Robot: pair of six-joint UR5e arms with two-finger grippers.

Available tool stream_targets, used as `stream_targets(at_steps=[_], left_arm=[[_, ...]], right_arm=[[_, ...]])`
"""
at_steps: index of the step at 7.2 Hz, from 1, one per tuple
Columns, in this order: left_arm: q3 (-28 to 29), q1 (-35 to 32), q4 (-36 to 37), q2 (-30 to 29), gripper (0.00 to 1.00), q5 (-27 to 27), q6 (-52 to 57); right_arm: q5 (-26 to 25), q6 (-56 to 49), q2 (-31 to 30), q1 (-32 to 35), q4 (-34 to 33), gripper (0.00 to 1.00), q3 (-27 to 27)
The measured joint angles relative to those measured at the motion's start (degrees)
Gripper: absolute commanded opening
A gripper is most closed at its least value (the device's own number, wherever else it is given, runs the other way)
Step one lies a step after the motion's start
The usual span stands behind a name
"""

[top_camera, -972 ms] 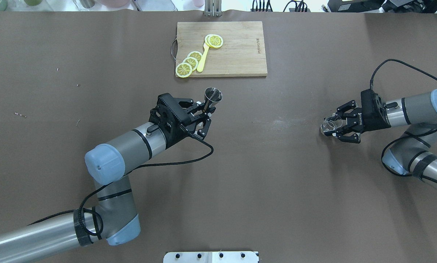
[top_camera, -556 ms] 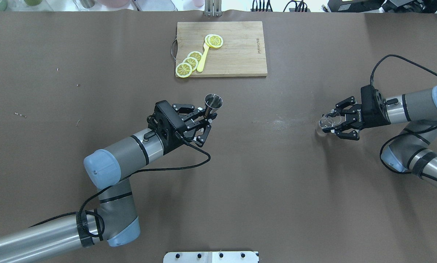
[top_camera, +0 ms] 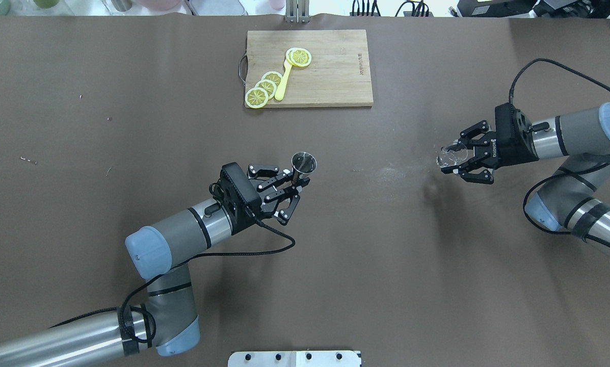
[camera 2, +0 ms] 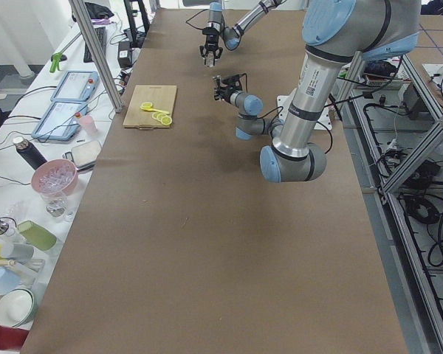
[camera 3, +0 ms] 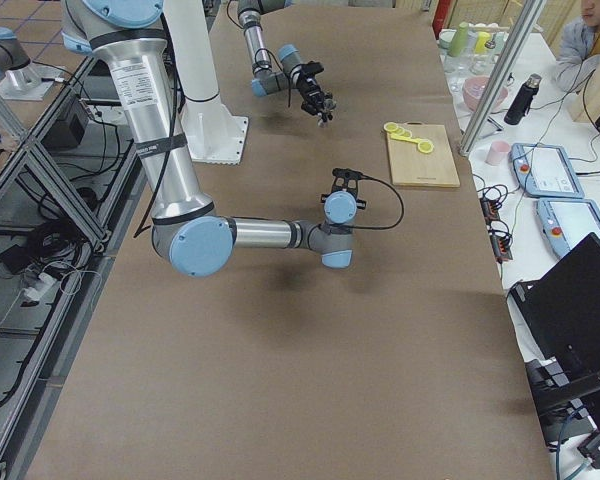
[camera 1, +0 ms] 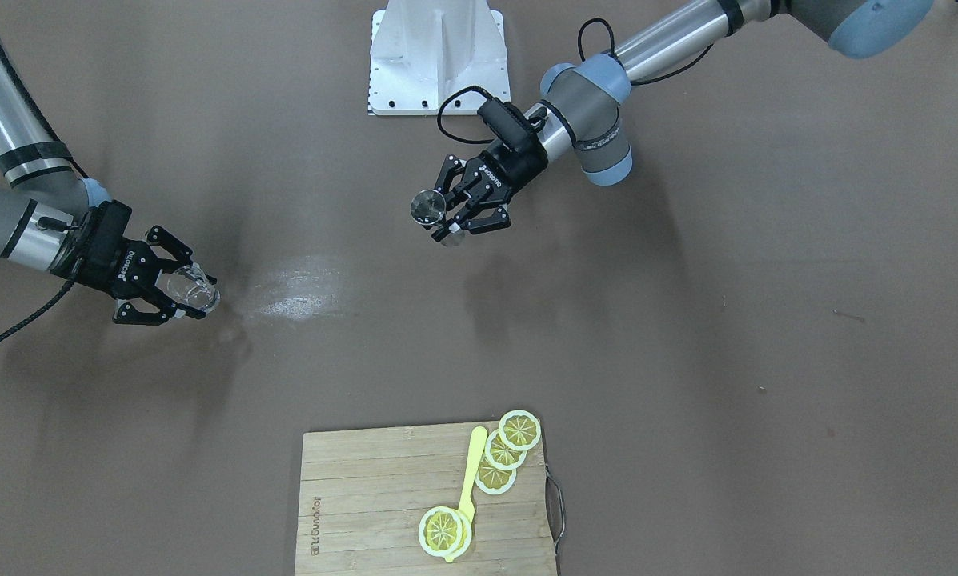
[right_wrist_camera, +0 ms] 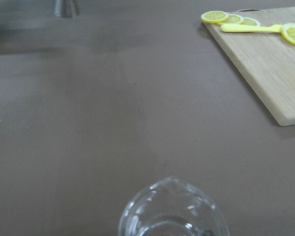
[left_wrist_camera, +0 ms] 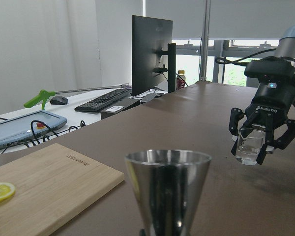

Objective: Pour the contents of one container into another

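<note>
The small clear glass cup [top_camera: 447, 156] hangs upright a little above the brown table on the right, with my right gripper [top_camera: 452, 161] shut on it; it also shows as the cup [camera 1: 194, 291] and the cup [left_wrist_camera: 249, 146]. The steel hourglass jigger [top_camera: 303, 164] stands upright near the table's middle, held off the surface at its waist by my left gripper [top_camera: 294, 182], which is shut on it. In the front-facing view the jigger [camera 1: 429, 206] is well apart from the cup. The left wrist view shows the jigger's rim [left_wrist_camera: 168, 158] close up.
A wooden cutting board [top_camera: 330, 76] with lemon slices [top_camera: 264, 87] and a yellow utensil [top_camera: 283, 80] lies at the table's far middle. A pale smear [top_camera: 394, 173] marks the table between the grippers. The robot's white base plate [camera 1: 438, 56] is at the near edge.
My left gripper carried the jigger toward the robot and slightly right. My right gripper moved the glass cup up and a little toward the table's middle.
</note>
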Motion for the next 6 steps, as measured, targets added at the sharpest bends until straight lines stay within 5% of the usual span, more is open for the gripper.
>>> stream_targets(at_steps=[6], left_arm=[[0.12, 2.22, -4.26, -0.33, 0.0, 0.25, 8.61]], right_arm=[[-0.19, -1.34, -0.6, -0.07, -26.74, 0.0, 22.0]])
